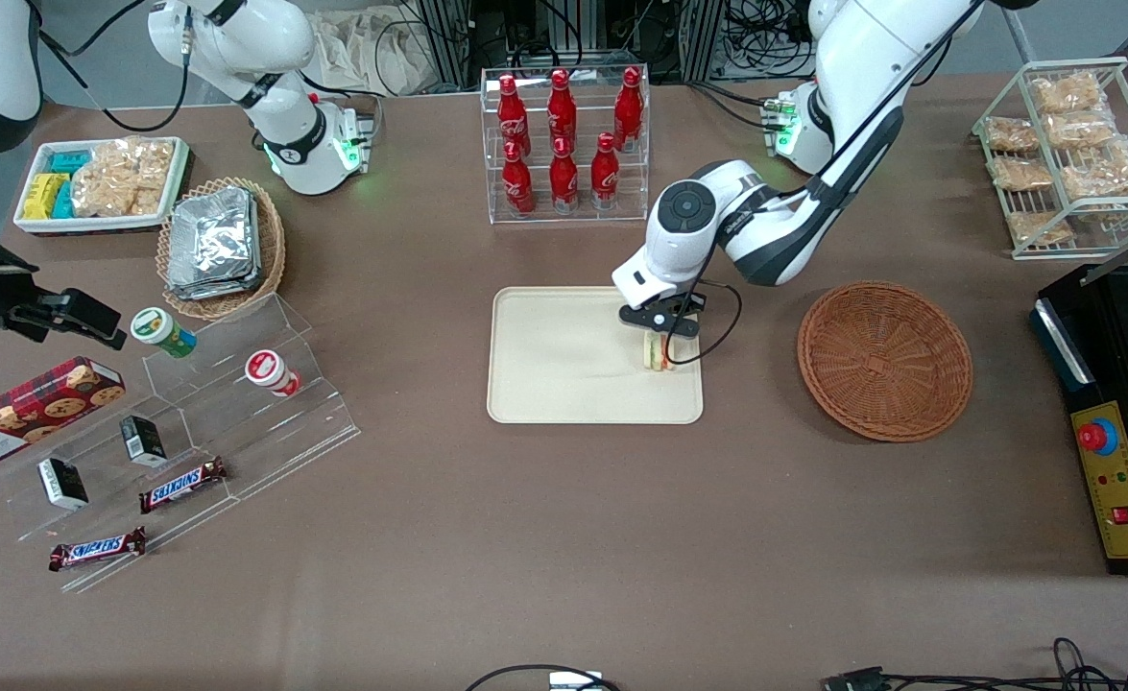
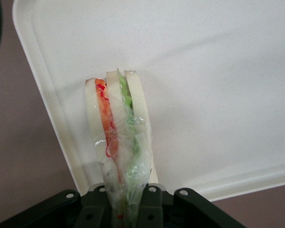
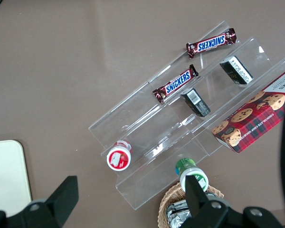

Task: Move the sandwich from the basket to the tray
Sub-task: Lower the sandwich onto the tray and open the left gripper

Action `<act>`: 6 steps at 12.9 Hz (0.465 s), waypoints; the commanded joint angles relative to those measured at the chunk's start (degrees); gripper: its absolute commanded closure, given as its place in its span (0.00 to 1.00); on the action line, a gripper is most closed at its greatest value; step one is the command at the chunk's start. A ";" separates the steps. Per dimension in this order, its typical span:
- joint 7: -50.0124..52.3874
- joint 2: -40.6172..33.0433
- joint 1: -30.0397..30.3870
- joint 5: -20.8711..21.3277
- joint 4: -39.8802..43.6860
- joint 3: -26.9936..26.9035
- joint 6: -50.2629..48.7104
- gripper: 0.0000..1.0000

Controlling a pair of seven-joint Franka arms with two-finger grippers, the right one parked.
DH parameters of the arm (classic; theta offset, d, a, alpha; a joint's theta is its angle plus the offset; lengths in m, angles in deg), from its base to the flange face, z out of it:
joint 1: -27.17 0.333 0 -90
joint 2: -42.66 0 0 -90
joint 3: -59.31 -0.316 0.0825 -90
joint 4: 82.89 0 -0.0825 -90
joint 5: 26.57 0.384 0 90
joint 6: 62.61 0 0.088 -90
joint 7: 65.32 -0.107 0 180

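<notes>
while the tray [image 1: 564, 374] sits mid-table, i have the gripper [image 1: 660, 326] over its end nearest the basket [image 1: 885, 360], clamped on the sandwich [image 1: 659, 354], which stands on edge on or just above the tray floor; i can't tell which. i judge this the placing step: next i part the fingers and lift straight up. in the wrist view its long axis runs away from the gripper. the basket is empty.
</notes>
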 commanded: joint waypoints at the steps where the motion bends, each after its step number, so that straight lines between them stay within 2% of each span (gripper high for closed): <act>1: 4.47 2.93 -0.41 4.15 1.15 -0.28 1.59 0.91; 2: 5.53 3.20 -0.41 5.04 1.15 -0.28 1.59 0.89; 3: 5.88 3.29 -0.41 5.48 1.15 -0.28 1.59 0.77; 6: 5.89 2.94 -0.41 5.57 1.15 -0.28 1.50 0.10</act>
